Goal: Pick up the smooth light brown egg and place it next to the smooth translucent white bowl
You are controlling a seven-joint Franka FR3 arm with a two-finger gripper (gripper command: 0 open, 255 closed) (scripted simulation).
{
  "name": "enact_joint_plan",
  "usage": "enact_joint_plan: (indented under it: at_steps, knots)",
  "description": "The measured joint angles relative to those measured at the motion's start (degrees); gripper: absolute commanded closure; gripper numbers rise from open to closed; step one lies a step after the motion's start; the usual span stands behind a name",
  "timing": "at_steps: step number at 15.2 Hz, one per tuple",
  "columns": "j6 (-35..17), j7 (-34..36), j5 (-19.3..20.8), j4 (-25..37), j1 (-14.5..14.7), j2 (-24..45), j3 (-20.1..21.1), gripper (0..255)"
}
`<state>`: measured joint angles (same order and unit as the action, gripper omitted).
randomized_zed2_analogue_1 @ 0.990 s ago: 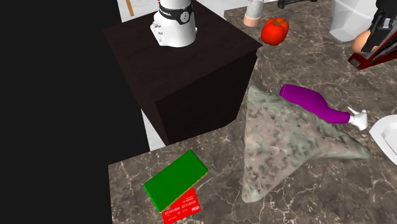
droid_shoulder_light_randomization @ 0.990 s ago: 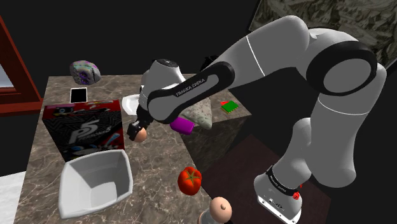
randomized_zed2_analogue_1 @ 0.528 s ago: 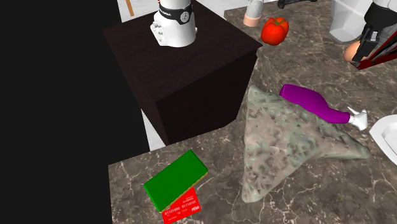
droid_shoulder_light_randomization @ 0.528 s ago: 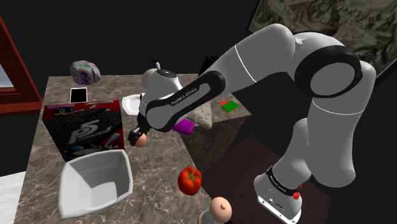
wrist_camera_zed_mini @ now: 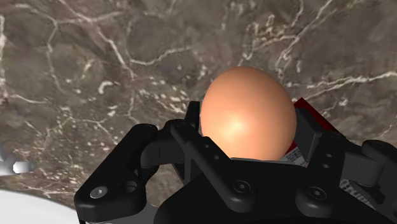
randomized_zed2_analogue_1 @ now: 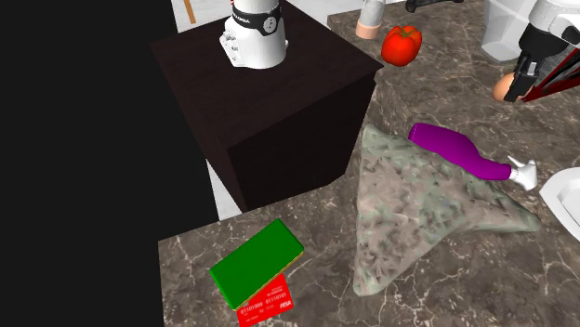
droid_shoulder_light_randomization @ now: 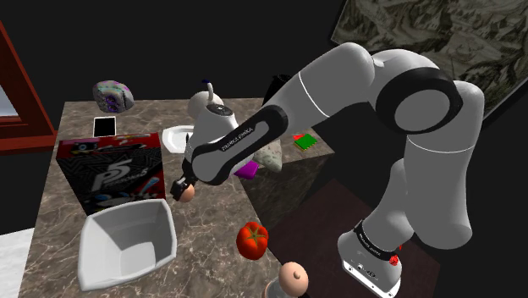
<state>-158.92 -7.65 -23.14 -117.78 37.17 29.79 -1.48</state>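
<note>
- Lower now than a second ago: gripper (droid_shoulder_light_randomization: 180, 188) and egg (wrist_camera_zed_mini: 248, 114) have come down and shifted toward the white bowl (droid_shoulder_light_randomization: 114, 233), away from the red box (droid_shoulder_light_randomization: 110, 173).
- Fingers pinch the egg by its sides; its rounded end pokes out past them in the wrist view.
- Egg hangs low over the counter (droid_shoulder_light_randomization: 211, 220), about mid-width, just off the bowl's rim corner. Can't tell whether it touches the stone.
- Bowl sits at the counter's end nearest the shoulder camera. A tomato (droid_shoulder_light_randomization: 252, 240) lies by the edge on the stand's side, well apart from the egg.
- Handling, my read: light, rigid, thin-shelled, smooth, so it is likely slippery and easy to crack. The present hold across the widest girth looks right; a squeeze nearer an end would probably let it pop out.
- Once released it will tend to roll on the hard stone, so set it down gently.
</note>
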Motion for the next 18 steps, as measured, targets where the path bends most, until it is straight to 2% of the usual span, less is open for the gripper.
enact_joint_plan:
  at_steps: [4, 5, 11, 15, 18]
  knots:
    - [-0.09, -0.03, -0.04, 0.09, -0.02, 0.16, 0.04, 255]
    - [-0.10, -0.03, -0.04, 0.09, -0.02, 0.16, 0.04, 0]
    - [-0.11, -0.04, -0.04, 0.09, -0.02, 0.15, 0.05, 0]
    - [2.96, 0.94, 1.32, -2.25, 0.47, -5.20, -1.34, 0]
    - [3.90, 1.37, 1.79, -2.85, 0.67, -6.74, -1.72, 0]
